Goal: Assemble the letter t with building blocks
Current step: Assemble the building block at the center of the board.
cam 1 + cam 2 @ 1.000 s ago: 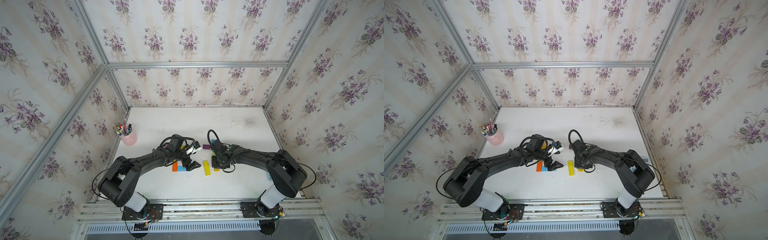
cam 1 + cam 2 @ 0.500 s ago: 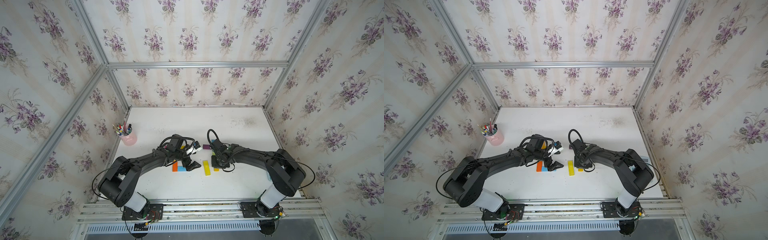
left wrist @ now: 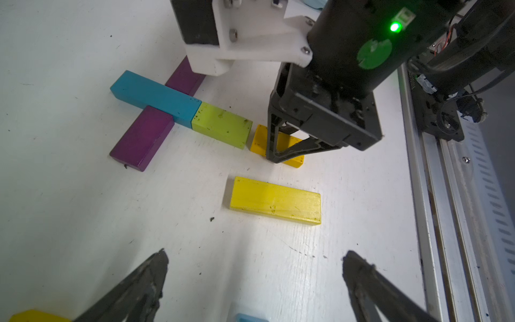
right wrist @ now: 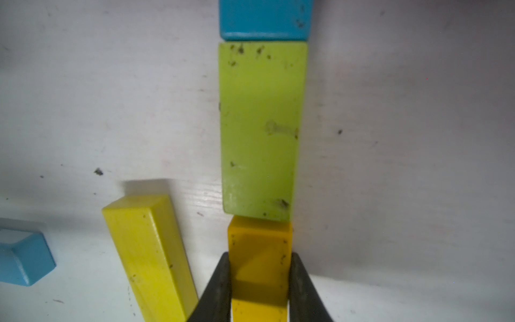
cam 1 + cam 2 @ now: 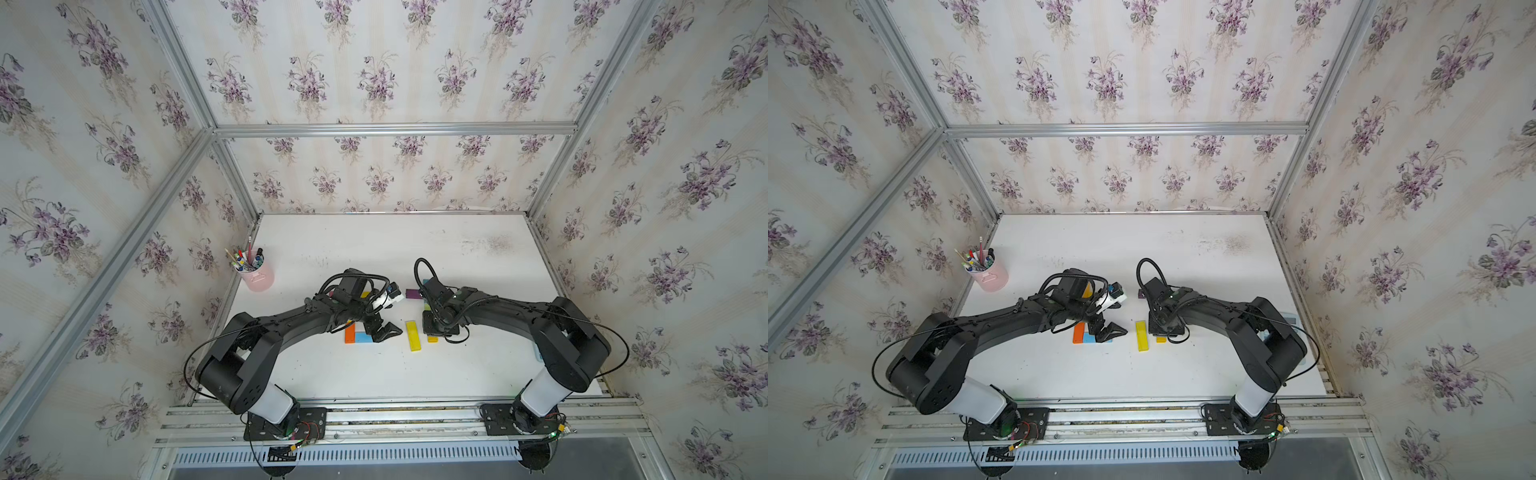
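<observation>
Jaws of right arm [image 5: 511, 309] astride block [image 4: 259, 242]

At least ten coloured building blocks [image 3: 221, 125], two robot arms and one pink cup [image 5: 258, 277] on one white table [image 5: 374, 249].

By colour, the blocks are: one teal block [image 3: 156, 96], one lime block [image 3: 223, 126], two purple ones, a purple block [image 3: 142, 138] and a second purple block [image 3: 184, 76], one short amber block [image 4: 260, 245], one long yellow block [image 3: 276, 200], one orange block [image 5: 350, 333], one light blue block [image 5: 361, 337], one pink-red block, and one more yellow block [image 3: 33, 316], mostly cut off at the frame edge. The arms are a left arm [image 5: 286, 326] and a right arm [image 5: 511, 309], and they hide part of the table, so only visible blocks are counted. The cup holds several pens [image 5: 246, 262], too small to count.
</observation>
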Controlling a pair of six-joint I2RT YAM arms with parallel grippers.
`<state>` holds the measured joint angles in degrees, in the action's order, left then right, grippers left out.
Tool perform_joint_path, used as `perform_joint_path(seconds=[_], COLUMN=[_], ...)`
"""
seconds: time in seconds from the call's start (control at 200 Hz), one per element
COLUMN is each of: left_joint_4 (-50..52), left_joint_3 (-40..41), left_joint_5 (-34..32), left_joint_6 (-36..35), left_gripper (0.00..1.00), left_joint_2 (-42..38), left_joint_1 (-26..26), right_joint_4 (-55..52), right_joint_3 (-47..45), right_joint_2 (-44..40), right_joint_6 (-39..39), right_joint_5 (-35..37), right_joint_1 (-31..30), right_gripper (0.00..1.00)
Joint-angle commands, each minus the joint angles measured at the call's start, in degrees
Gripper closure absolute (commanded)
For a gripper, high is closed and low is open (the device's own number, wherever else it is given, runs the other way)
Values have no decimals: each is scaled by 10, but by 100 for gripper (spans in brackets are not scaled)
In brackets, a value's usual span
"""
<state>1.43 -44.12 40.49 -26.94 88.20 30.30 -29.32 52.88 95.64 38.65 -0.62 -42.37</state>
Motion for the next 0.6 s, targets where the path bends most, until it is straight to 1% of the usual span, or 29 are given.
perform_joint_path(seconds=[0.0,0.11,0.225,0.295,0.415,0.595], left_joint_4=[2,4,4,5,5,7], left_joint_3=[-4,-5,-6,-6,-7,-7], left_joint_5=[12,12,13,13,14,15], left_joint_6=[-7,-9,-9,-9,-9,-10], left_gripper=[0,0,0,0,0,0], left_joint_2=[-1,0,0,0,1,-1], left_joint_1=[0,0,0,0,0,0], right_joint_4=[37,37,38,38,38,32], right_joint_3=[-3,-6,-11,-13,-16,-19], right_joint_2=[8,9,4,0,-7,-8], right_joint_6=[6,5,7,9,11,13], right_joint_5=[13,10,10,11,13,15], right_joint_1=[1,1,1,0,0,0], right_gripper=[76,65,60,60,62,62])
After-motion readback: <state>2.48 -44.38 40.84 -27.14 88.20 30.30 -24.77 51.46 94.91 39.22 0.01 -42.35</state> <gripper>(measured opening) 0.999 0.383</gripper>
